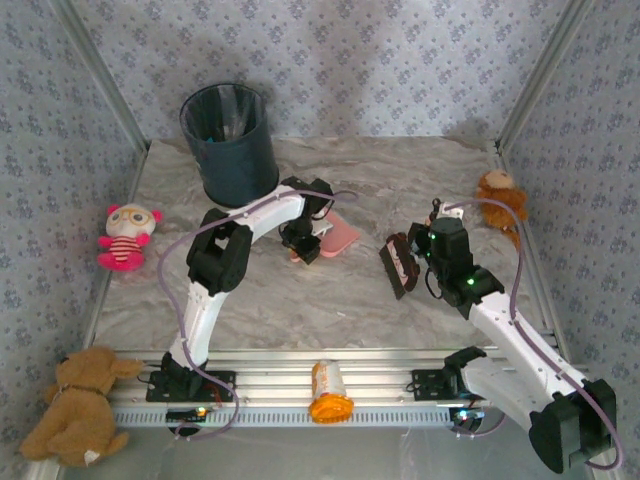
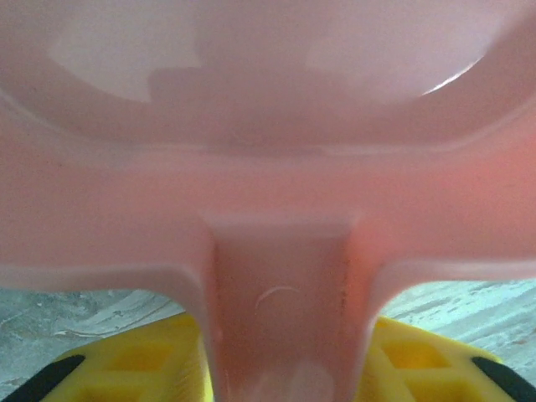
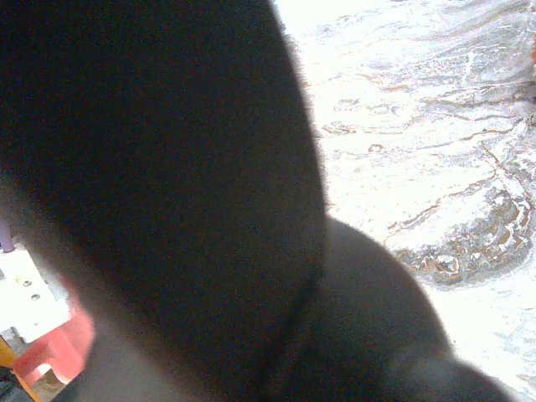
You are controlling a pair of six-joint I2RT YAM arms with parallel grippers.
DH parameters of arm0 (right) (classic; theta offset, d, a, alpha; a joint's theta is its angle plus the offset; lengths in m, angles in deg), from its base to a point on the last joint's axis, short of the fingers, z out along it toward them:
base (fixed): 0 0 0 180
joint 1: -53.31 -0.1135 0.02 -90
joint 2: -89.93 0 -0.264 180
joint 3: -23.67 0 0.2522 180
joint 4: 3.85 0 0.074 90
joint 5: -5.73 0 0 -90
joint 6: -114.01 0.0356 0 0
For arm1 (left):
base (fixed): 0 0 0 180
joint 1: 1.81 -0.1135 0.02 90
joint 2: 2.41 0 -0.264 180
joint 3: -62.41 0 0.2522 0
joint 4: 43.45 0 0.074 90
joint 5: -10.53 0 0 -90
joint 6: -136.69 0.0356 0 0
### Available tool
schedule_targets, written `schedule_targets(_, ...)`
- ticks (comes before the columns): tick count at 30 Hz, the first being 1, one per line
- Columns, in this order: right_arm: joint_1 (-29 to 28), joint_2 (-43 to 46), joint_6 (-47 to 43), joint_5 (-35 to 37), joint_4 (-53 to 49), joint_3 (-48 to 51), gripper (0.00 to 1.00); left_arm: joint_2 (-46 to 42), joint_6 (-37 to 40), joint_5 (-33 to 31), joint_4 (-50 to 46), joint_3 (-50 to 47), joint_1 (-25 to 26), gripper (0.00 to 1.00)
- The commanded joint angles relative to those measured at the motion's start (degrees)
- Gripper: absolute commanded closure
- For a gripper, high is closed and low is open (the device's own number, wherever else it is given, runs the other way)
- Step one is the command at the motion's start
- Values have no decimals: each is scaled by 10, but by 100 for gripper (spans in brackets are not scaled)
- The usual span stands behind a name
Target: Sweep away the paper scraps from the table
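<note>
My left gripper (image 1: 305,245) is at mid-table, its yellow fingers (image 2: 142,360) standing close on either side of the handle of the pink dustpan (image 2: 276,193). The dustpan (image 1: 340,237) rests low on the marble table (image 1: 400,180), its pan pointing right. My right gripper (image 1: 418,256) is shut on a dark brush (image 1: 399,266) a little right of the dustpan. In the right wrist view the brush (image 3: 167,184) is a dark blur that hides the fingers. The paper scraps are out of view.
A dark bin (image 1: 232,150) stands at the back left. A pink-and-white doll (image 1: 125,237) sits at the left edge, a brown teddy bear (image 1: 80,405) at the near left corner and a small brown plush (image 1: 500,198) at the right. An orange bottle (image 1: 330,392) lies on the front rail.
</note>
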Motion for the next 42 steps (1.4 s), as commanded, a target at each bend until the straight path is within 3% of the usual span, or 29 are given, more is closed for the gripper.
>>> schedule_targets(1, 4, 11, 7, -1, 0, 4, 100, -13, 7, -11, -1, -6, 4, 57)
schedule_targets(12, 5, 8, 5, -1, 10, 5, 100, -47, 8, -16, -2, -20, 4, 56)
schedule_targets(23, 6, -23, -40, -1, 36, -23, 100, -142, 9, -15, -18, -68, 8, 54)
schedule_targets(31, 5, -66, -90, 6, 68, -60, 100, -264, -22, -17, 10, -140, -2, 54)
schedule_targets(42, -34, -161, -223, 26, 171, -111, 100, -453, -101, 45, 82, -261, -81, 54)
